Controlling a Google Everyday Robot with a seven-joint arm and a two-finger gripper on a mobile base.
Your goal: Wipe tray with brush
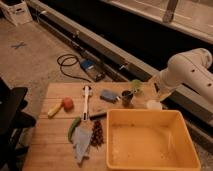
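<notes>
Tray filled near-right of tabletop, its walls running along near and right edges. Open wood lay at near left. Brush lay left of tray and apart from it, long axis near-to-far, darker end seemingly nearest. Gripper hung past tray's far wall, just beyond white cup. Grasp state could not be told.

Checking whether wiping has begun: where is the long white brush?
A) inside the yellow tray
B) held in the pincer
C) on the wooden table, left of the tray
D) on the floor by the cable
C: the brush lies on the wooden table left of the tray, while the pincer hangs beyond the tray's far rim, apart from it.
</notes>
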